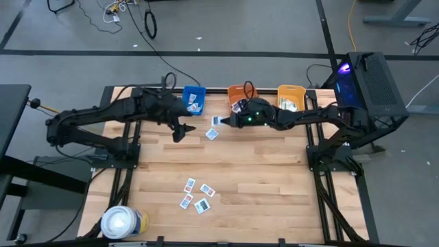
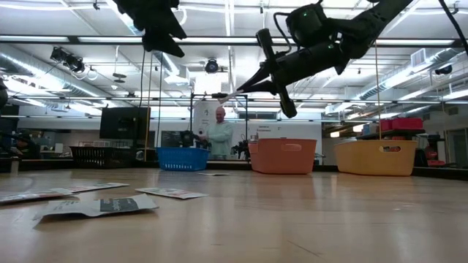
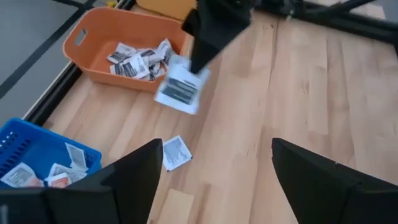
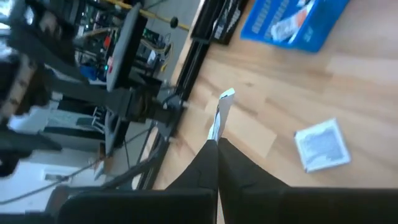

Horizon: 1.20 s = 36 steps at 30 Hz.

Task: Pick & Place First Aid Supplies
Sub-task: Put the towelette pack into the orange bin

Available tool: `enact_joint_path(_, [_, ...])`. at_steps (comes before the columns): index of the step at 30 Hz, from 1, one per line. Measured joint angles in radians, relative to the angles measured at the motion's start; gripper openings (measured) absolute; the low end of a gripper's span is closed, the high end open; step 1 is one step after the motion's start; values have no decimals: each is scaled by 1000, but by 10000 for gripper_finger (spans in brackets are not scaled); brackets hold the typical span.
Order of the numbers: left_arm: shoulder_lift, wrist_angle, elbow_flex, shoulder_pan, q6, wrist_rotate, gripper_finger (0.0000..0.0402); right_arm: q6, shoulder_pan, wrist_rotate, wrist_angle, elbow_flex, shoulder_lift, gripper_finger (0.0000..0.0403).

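My right gripper (image 1: 223, 121) is shut on a small white first aid packet (image 3: 182, 88) with dark print. It holds the packet above the table, between the blue bin (image 1: 194, 99) and the orange bin (image 1: 240, 98). My left gripper (image 1: 180, 130) hangs open in the air just left of it, with nothing between its fingers (image 3: 149, 180). One loose packet (image 1: 212, 134) lies flat on the table below them. Several more packets (image 1: 195, 195) lie in a cluster nearer the front. Both the orange bin (image 3: 124, 46) and the blue bin (image 3: 37, 162) hold packets. My right gripper pinches the packet by one end (image 4: 216, 132) between its two shut fingers. The fingers come from the table's right, slanting a little downward. The rest of the packet (image 4: 222, 102) sticks out past the fingertips, lifted clear of the table.
A yellow bin (image 1: 291, 98) stands right of the orange one at the far edge. A large tub with a white lid (image 1: 123, 223) sits at the near left corner. In the low view a person (image 2: 219, 135) stands in the room beyond the table. Bare wood lies at the middle and right.
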Motion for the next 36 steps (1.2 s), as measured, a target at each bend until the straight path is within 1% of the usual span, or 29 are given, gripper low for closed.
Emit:
enact_joint_path(3, [-29,64,-52,0,-35,0,302,-7,-32,0,3,4,-16,0])
enact_joint_path(6, [-37,72,-64,0,-54,-4,302,-33,-64,-9,-6,4,-44,0])
enact_joint_path(9, [-37,77,-64,0,-57,-4,302,-66,-97,-6,-64,4,-83,0])
enact_joint_path(13, [-37,108,-64,0,-57,-3,302,-129,-146,16,-186,4,-144,0])
enact_joint_path(18, [-37,163,-64,2,-57,-3,302,-247,-199,48,-292,4,-199,0])
enact_joint_path(20, [-37,187,-64,2,-58,-3,302,-307,-215,63,-306,4,-214,0])
enact_joint_path(23, [-37,205,-64,2,-59,-3,302,-386,-230,87,-322,4,-225,0])
enact_joint_path(28, [-37,235,-64,2,-129,-10,302,-508,-232,144,-347,4,-226,0])
enact_joint_path(30, [-37,234,-64,2,-136,-10,302,-561,-231,159,-368,4,-221,0])
enact_joint_path(36, [-37,234,-64,2,-170,-11,302,-677,-252,164,-448,4,-196,0])
